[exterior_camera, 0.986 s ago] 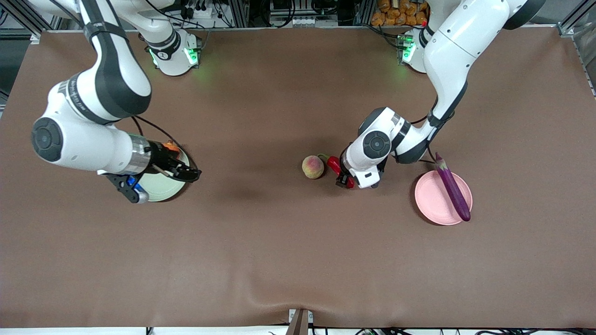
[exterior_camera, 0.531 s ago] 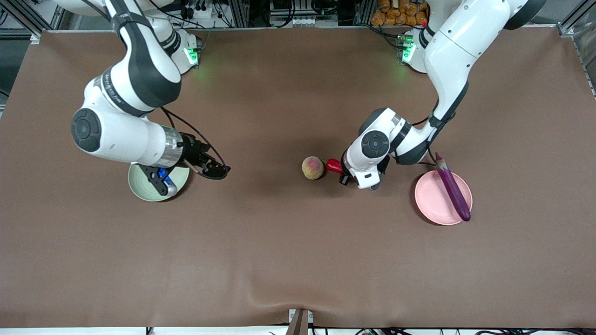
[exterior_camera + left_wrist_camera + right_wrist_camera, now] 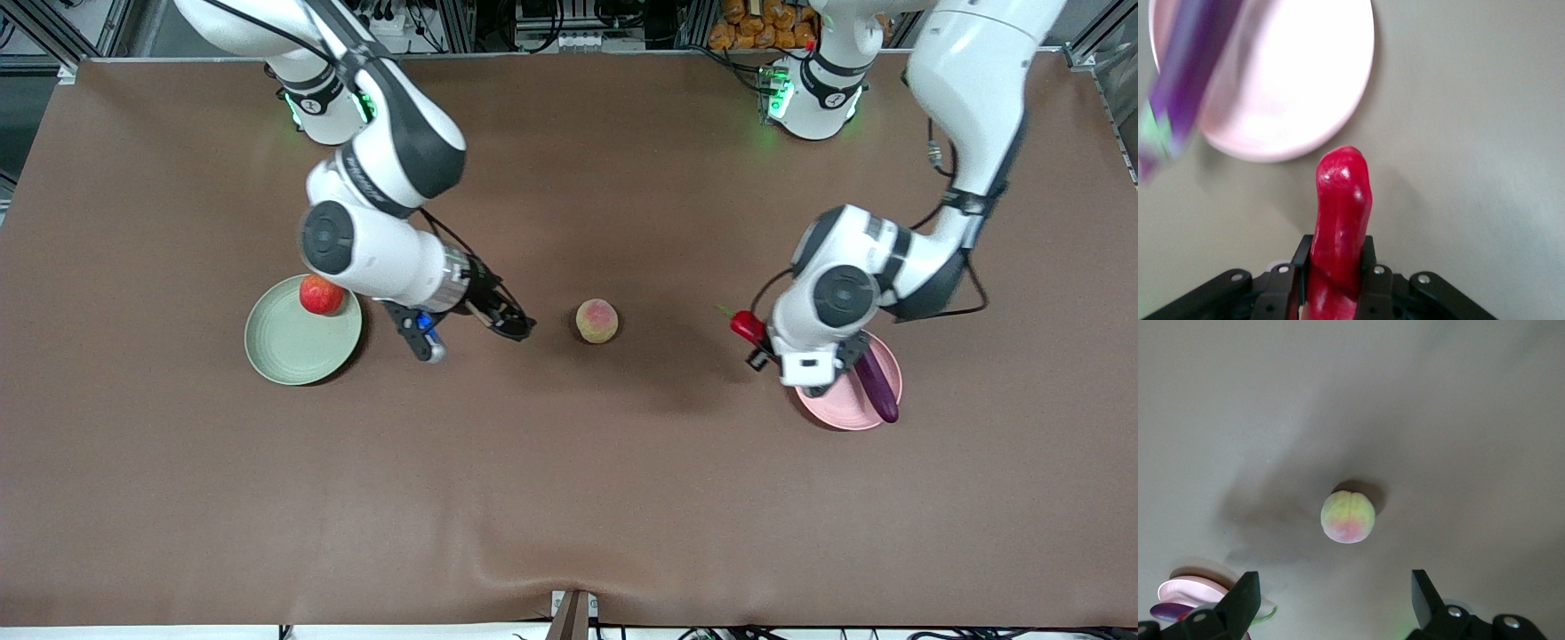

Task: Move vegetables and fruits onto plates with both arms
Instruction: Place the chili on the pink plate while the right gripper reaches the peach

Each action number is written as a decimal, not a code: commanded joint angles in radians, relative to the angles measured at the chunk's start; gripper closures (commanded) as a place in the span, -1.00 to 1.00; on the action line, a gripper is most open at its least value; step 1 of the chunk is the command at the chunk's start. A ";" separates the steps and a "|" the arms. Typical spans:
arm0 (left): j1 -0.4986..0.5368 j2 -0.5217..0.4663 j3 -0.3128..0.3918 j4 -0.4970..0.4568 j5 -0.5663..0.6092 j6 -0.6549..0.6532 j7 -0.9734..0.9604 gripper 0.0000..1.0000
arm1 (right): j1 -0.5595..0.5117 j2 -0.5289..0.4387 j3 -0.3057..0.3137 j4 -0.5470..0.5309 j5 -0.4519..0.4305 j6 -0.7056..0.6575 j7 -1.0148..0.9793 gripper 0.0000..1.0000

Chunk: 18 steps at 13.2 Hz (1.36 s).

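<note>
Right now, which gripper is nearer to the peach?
Right. The right gripper is open, beside the peach toward the right arm's end of the table. The left gripper holds the chili by the pink plate, toward the left arm's end.

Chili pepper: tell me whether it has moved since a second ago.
Yes. The chili pepper, shut in the left pincer, has moved away from the peach and toward the pink plate.

Left tool [image 3: 756, 342] lifted chili pepper [image 3: 745, 325] toward pink plate [image 3: 845, 404].
</note>
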 commanded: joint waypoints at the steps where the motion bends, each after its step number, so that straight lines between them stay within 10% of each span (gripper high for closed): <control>1: 0.060 0.003 -0.008 0.051 0.018 -0.064 0.139 1.00 | 0.059 0.083 0.008 0.018 -0.019 0.112 0.079 -1.00; 10: 0.186 0.074 -0.002 0.102 0.029 -0.060 0.383 0.81 | 0.136 0.289 0.067 0.030 -0.283 0.329 0.451 -1.00; 11: 0.188 0.081 -0.002 0.102 0.029 -0.057 0.389 0.28 | 0.140 0.307 0.076 0.033 -0.309 0.350 0.462 -1.00; 12: 0.186 0.083 -0.002 0.102 0.028 -0.055 0.386 -0.69 | 0.143 0.322 0.082 0.033 -0.326 0.397 0.464 -1.00; 13: 0.182 0.081 -0.002 0.102 0.028 -0.057 0.371 -1.00 | 0.149 0.341 0.082 0.033 -0.332 0.428 0.472 -1.00; 16: 0.180 0.057 -0.002 0.102 0.026 -0.068 0.374 -1.00 | 0.158 0.381 0.080 0.053 -0.373 0.467 0.495 -0.99; 17: 0.185 0.040 -0.004 0.100 0.027 -0.078 0.383 -1.00 | 0.158 0.379 0.082 0.053 -0.386 0.465 0.504 0.20; 18: 0.185 0.017 -0.005 0.103 0.028 -0.100 0.389 -1.00 | 0.158 0.378 0.082 0.055 -0.404 0.458 0.524 0.86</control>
